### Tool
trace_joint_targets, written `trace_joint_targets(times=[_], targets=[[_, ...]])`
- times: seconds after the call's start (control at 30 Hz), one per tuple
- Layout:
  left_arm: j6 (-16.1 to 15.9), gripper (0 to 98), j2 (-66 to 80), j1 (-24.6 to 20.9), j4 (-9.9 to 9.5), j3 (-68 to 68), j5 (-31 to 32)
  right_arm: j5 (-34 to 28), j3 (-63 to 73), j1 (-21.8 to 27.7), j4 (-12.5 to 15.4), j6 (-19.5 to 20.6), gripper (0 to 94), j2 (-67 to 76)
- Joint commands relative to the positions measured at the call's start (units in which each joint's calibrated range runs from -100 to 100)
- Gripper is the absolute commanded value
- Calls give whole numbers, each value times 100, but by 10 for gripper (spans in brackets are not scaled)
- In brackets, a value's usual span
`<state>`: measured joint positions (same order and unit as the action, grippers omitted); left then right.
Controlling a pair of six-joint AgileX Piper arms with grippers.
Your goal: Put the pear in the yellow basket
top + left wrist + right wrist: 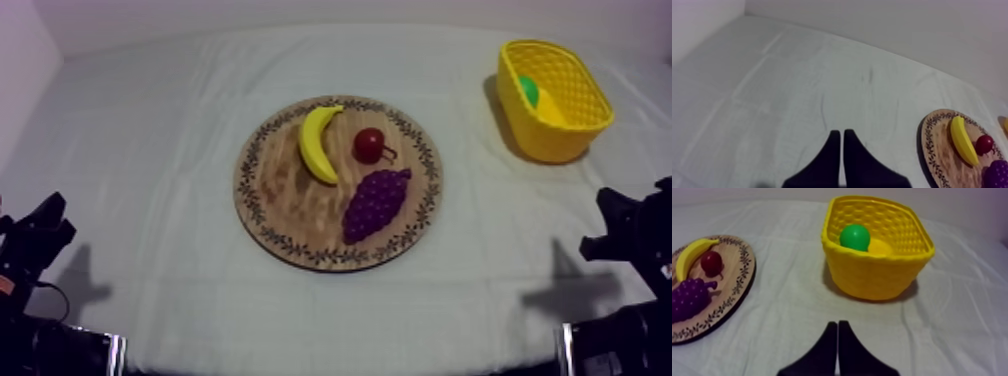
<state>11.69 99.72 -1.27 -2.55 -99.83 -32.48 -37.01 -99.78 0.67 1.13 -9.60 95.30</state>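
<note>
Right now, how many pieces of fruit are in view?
4. The banana, the small red fruit and the grapes lie on the board; the pear sits in the basket, whose wall may hide more.

Top view: high over the near edge of the worktop (140,150), tilted down toward the far edge, far off, nearly the whole top in frame. Left wrist view: low, close to the surface, facing the far edge. Right wrist view: low, near, facing the yellow basket (872,278). All three share the wooden board (290,215); top and right wrist views share the yellow basket.
</note>
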Motion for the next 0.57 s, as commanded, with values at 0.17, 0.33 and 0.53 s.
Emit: trace_joint_targets(times=[0.17,0.33,0.53], targets=[[0,1,2,0,-1,5,-1,-32,0,-71,1,-52,4,33],[0,1,2,0,-1,5,-1,-33,0,-80,1,-53,4,36],[0,1,2,0,-1,5,-1,-33,0,-82,1,-58,4,37]])
